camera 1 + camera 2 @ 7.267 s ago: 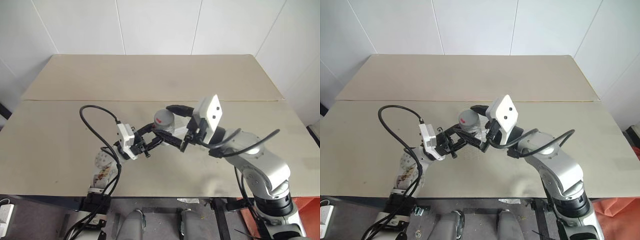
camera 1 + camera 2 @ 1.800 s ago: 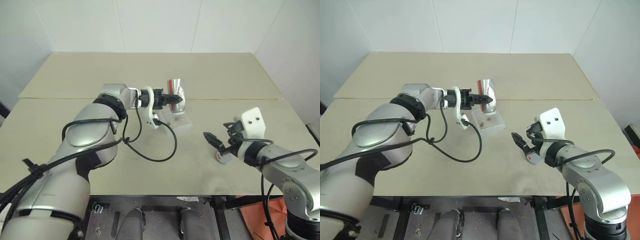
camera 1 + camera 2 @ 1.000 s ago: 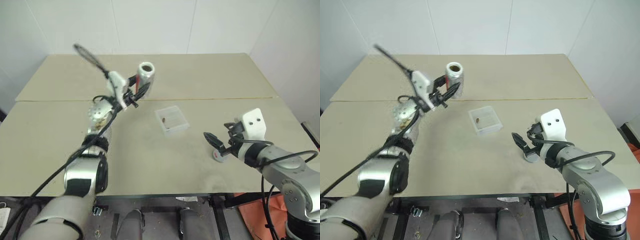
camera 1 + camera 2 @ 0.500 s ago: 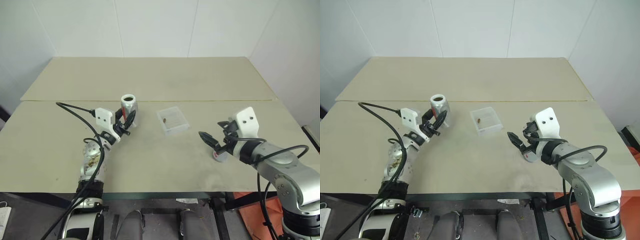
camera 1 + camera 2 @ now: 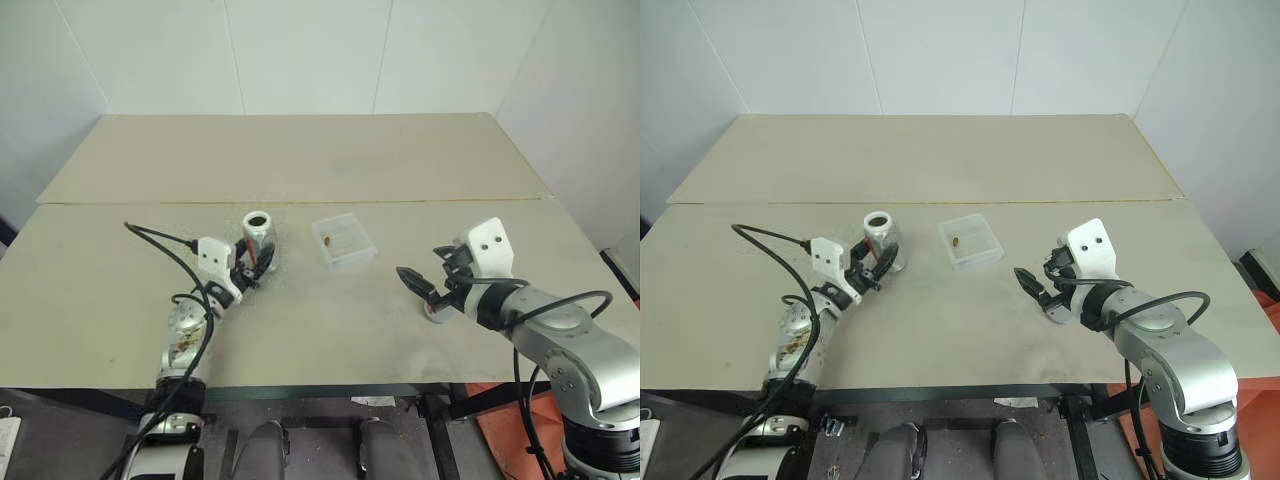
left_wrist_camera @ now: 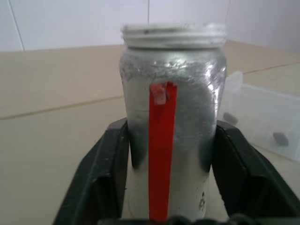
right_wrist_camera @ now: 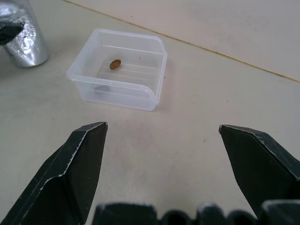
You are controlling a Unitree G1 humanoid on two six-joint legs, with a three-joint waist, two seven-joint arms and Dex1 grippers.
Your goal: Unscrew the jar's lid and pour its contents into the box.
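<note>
Down from mid-air, the jar (image 5: 258, 236) is now stood upright on the surface (image 5: 330, 330), left of the box (image 5: 344, 241), mouth open and lid off. It is bracketed by the left claw (image 5: 253, 268), whose fingers (image 6: 108, 173) sit beside the silvery wall; whether the grip is kept or slackened cannot be told. The contents (image 7: 115, 63), one brown bit, are seen lying in the box, so the pour looks done. Over on the right, the right claw (image 5: 424, 296) is held wide and empty above the surface, with the lid (image 5: 1057, 313) resting just beside it. For a clean release, the left fingers should be spread evenly and drawn straight back, so the jar is not tipped toward the box.
</note>
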